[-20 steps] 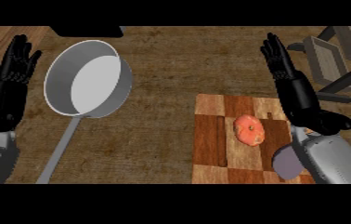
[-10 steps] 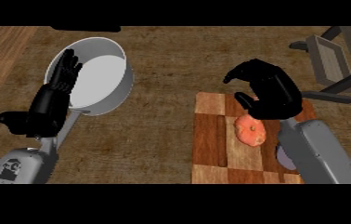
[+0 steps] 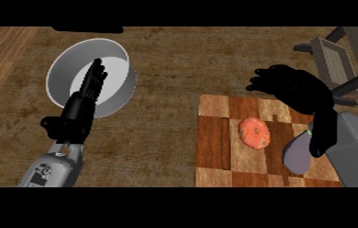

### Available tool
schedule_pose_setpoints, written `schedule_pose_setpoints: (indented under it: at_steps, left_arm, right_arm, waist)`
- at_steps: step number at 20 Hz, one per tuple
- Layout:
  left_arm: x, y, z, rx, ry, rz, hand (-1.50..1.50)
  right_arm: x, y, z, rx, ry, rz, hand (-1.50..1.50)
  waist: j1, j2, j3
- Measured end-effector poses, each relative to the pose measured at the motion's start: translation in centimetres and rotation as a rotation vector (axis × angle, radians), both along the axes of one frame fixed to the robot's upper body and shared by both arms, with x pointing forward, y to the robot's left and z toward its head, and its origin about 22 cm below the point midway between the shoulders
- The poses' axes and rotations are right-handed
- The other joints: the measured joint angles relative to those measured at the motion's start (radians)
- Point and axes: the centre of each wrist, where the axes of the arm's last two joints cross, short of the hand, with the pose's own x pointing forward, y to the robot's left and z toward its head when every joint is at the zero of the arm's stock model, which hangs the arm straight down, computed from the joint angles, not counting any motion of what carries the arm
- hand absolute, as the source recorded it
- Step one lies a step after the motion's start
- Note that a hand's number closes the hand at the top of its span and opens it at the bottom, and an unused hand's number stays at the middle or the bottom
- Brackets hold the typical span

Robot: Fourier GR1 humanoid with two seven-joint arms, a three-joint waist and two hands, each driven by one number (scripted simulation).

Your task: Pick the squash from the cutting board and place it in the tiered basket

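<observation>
The orange, round squash (image 3: 254,132) lies on the wooden cutting board (image 3: 213,127) at the lower right. My right hand (image 3: 297,87) hangs over the board's far edge, just beyond and right of the squash. Its fingers are bent downward, apart from the squash, and hold nothing. The tiered basket (image 3: 330,57) shows as a grey frame at the upper right edge, partly cut off. At the left, my left hand (image 3: 80,109) has straight fingers pointing up over the pot, and it is empty.
A grey metal pot (image 3: 120,87) stands at the upper left, with my left hand in front of it. A purple eggplant (image 3: 297,156) lies on the board right of the squash, beside my right forearm. Brown counter lies between pot and board.
My right hand has turned to point left and bent its fingers over the board. My left hand has come in from the left edge to the front of the pot.
</observation>
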Motion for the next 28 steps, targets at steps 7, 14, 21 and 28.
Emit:
schedule_pose_setpoints:
  at_steps: [7, 14, 21, 28]
  left_arm:
    - [-0.2, -1.0, -0.6, -0.002, 0.027, 0.020, 0.00]
    - [-0.3, -1.8, -1.0, 0.000, 0.036, 0.038, 0.00]
    - [-0.2, -2.6, -1.2, 0.002, 0.034, 0.045, 0.00]
    - [-0.4, -3.1, -1.1, 0.002, 0.034, 0.053, 0.00]
  right_arm:
    - [1.6, -6.0, 11.4, -0.284, -0.343, 0.015, -1.50]
    - [-1.0, -4.7, 21.6, -0.555, -0.735, 0.009, -1.50]
    - [-4.1, -2.2, 23.4, -0.741, -0.949, -0.004, -1.50]
    - [-6.0, -0.5, 22.0, -0.834, -1.039, -0.006, -1.50]
  waist:
    - [-0.018, -0.018, -0.001]
    - [-0.030, -0.025, 0.000]
    - [-0.033, -0.023, -0.002]
    - [-0.032, -0.024, -0.003]
